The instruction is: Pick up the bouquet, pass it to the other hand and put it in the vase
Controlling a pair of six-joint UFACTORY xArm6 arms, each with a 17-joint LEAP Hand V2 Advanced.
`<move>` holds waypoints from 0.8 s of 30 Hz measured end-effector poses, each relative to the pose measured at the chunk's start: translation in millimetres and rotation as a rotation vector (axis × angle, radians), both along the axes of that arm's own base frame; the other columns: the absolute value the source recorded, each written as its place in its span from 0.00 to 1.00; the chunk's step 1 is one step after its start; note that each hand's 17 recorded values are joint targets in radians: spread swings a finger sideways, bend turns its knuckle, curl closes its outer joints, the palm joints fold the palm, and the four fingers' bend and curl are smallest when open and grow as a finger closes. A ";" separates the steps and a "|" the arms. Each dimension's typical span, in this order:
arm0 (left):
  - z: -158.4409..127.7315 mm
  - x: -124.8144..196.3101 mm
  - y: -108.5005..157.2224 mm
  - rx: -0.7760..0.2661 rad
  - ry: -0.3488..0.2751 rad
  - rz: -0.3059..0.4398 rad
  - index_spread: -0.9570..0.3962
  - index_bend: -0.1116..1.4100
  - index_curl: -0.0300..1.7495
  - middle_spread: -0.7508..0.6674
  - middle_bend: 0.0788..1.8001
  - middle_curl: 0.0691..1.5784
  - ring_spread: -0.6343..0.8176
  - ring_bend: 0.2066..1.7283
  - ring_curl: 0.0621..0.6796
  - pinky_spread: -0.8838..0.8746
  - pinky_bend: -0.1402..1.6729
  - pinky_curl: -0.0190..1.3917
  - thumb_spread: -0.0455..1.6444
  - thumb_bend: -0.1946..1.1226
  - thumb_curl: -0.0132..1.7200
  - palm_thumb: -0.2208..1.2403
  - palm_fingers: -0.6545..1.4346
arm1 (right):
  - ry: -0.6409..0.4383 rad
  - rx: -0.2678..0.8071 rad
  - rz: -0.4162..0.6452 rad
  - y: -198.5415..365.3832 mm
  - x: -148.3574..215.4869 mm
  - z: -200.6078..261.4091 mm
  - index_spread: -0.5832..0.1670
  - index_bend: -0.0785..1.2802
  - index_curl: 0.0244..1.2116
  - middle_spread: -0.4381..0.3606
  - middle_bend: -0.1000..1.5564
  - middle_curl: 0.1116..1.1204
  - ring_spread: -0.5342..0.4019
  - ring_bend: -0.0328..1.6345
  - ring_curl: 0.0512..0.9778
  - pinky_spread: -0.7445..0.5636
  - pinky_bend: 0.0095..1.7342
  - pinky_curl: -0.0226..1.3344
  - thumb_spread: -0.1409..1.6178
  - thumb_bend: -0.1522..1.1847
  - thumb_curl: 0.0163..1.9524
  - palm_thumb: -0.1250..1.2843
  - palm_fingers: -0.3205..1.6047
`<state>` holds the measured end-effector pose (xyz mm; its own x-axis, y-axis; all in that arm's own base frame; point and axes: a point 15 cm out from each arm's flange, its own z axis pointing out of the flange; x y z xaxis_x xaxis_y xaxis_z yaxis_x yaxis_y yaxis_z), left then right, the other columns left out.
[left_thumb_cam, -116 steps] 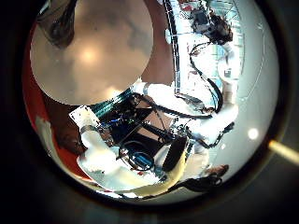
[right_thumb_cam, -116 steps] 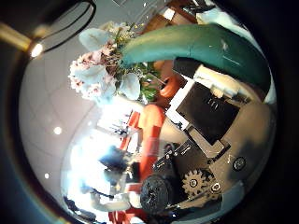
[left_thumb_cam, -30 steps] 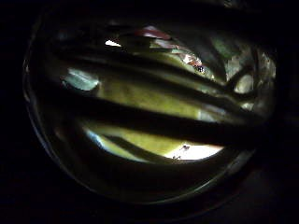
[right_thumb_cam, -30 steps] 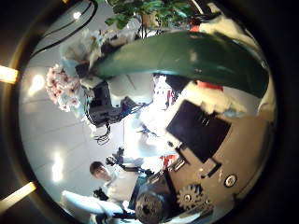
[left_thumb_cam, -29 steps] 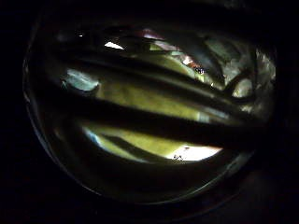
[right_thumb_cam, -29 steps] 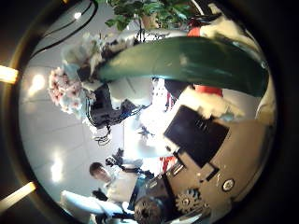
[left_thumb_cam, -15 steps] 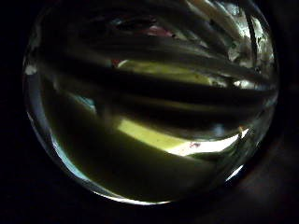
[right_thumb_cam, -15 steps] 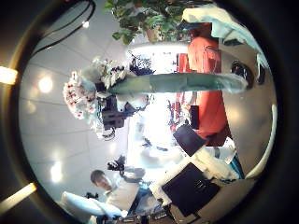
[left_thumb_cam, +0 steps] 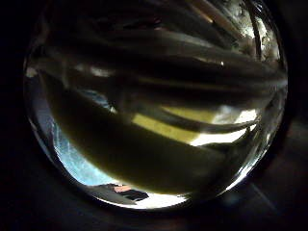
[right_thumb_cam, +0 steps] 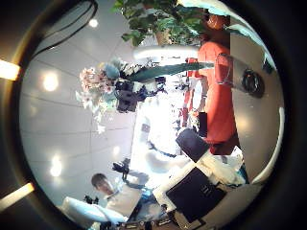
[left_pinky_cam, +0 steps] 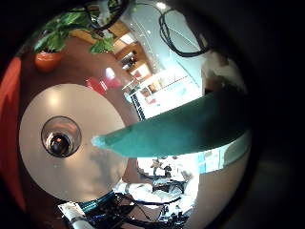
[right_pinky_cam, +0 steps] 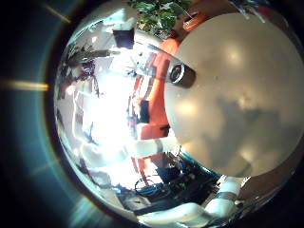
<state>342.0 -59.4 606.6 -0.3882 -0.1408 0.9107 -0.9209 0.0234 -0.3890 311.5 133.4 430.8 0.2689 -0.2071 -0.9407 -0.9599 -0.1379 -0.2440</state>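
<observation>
Round and bare but for one thing, the table (left_pinky_cam: 91, 181) lies under the left palm, and the vase (left_pinky_cam: 60, 143) stands upright on it with its open mouth turned up to us. The bouquet (left_pinky_cam: 181, 134) is off the table, up in the air: its wrapped stem crosses the left little finger side view, with the tapered end pointing toward the vase but stopping just short of it. In the left thumb side view the stems fill nearly everything, so they sit close against that palm. From the right thumb side view we see the left hand (right_thumb_cam: 129, 94) wrapped round the stem just below the blooms, and we judge it clamped on the bouquet. The right hand (right_thumb_cam: 197, 196) is apart from the flowers; whether it is spread or curled we cannot tell. We take the step in hand to be carrying the bouquet to the vase. To do it well, we should bring the stem end over the mouth, tip the bouquet upright so the end points straight down, lower it slowly so it does not catch the rim and topple the vase, and let go only once the stems rest inside. We can read no label or writing on the bouquet or the vase.
</observation>
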 end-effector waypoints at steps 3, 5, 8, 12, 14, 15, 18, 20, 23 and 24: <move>-10.6 9.6 5.4 0.018 0.011 0.026 0.23 0.66 0.65 0.20 0.68 0.55 0.17 0.89 0.87 0.17 0.74 0.74 0.67 0.20 0.47 0.83 0.83 | 0.002 0.003 -0.001 0.0 0.3 -1.3 0.26 0.26 0.32 0.49 0.32 0.26 0.53 0.54 0.30 0.82 0.45 0.44 0.66 0.10 0.28 0.58 0.25; -16.3 14.2 8.4 0.030 0.011 0.038 0.22 0.66 0.65 0.20 0.68 0.55 0.17 0.89 0.87 0.16 0.73 0.75 0.67 0.19 0.47 0.83 0.83 | 0.006 0.006 0.000 0.4 -0.6 -3.8 0.25 0.25 0.31 0.49 0.31 0.25 0.53 0.53 0.29 0.83 0.45 0.43 0.66 0.10 0.28 0.58 0.25; -24.3 21.9 12.8 0.040 0.022 0.054 0.22 0.66 0.65 0.20 0.68 0.55 0.17 0.89 0.87 0.16 0.73 0.77 0.67 0.19 0.48 0.83 0.83 | 0.013 0.009 -0.001 0.7 -1.5 -6.3 0.25 0.23 0.31 0.49 0.30 0.25 0.53 0.52 0.28 0.84 0.44 0.42 0.66 0.10 0.27 0.58 0.26; -29.9 25.3 14.5 0.042 0.036 0.053 0.22 0.66 0.65 0.20 0.68 0.55 0.17 0.88 0.87 0.15 0.72 0.78 0.67 0.18 0.48 0.84 0.83 | 0.013 0.010 0.000 0.7 -1.4 -7.2 0.25 0.22 0.31 0.46 0.28 0.24 0.54 0.50 0.26 0.85 0.42 0.40 0.66 0.10 0.27 0.59 0.28; -30.5 25.7 14.8 0.043 0.036 0.053 0.22 0.66 0.65 0.20 0.68 0.55 0.17 0.88 0.87 0.15 0.71 0.79 0.67 0.17 0.48 0.84 0.83 | 0.012 0.011 0.000 0.6 -1.3 -7.2 0.25 0.22 0.31 0.44 0.27 0.23 0.54 0.49 0.25 0.86 0.42 0.39 0.66 0.10 0.26 0.59 0.29; -30.4 25.7 14.8 0.043 0.037 0.053 0.22 0.66 0.66 0.20 0.68 0.55 0.17 0.88 0.87 0.15 0.71 0.80 0.67 0.17 0.49 0.84 0.83 | 0.012 0.011 0.001 0.6 -1.2 -7.5 0.25 0.21 0.30 0.44 0.27 0.24 0.54 0.49 0.25 0.86 0.41 0.39 0.66 0.10 0.26 0.59 0.29; -31.1 26.4 15.4 0.045 0.039 0.053 0.22 0.65 0.66 0.20 0.68 0.55 0.17 0.88 0.87 0.14 0.71 0.81 0.67 0.17 0.49 0.84 0.83 | 0.015 0.012 0.001 0.7 -1.4 -8.2 0.25 0.20 0.30 0.45 0.26 0.23 0.54 0.48 0.24 0.86 0.41 0.38 0.66 0.10 0.26 0.59 0.30; -31.4 26.3 15.8 0.046 0.040 0.054 0.22 0.65 0.66 0.20 0.68 0.55 0.17 0.88 0.87 0.14 0.70 0.82 0.67 0.16 0.49 0.84 0.83 | 0.019 0.014 0.001 1.0 -2.1 -10.0 0.25 0.20 0.30 0.45 0.26 0.23 0.54 0.48 0.23 0.86 0.40 0.37 0.66 0.10 0.26 0.59 0.30; -32.9 27.2 16.2 0.047 0.044 0.054 0.22 0.65 0.66 0.20 0.68 0.55 0.17 0.88 0.87 0.14 0.70 0.83 0.68 0.16 0.50 0.84 0.83 | 0.021 0.015 0.001 1.3 -2.9 -10.9 0.24 0.20 0.30 0.47 0.25 0.23 0.54 0.47 0.22 0.86 0.39 0.36 0.66 0.10 0.26 0.59 0.31; -33.3 27.2 16.5 0.049 0.045 0.056 0.21 0.65 0.66 0.20 0.68 0.55 0.17 0.88 0.86 0.14 0.70 0.84 0.68 0.15 0.50 0.84 0.83 | 0.021 0.015 0.001 1.3 -2.9 -10.9 0.24 0.19 0.30 0.47 0.25 0.23 0.54 0.47 0.22 0.86 0.39 0.36 0.66 0.10 0.26 0.59 0.31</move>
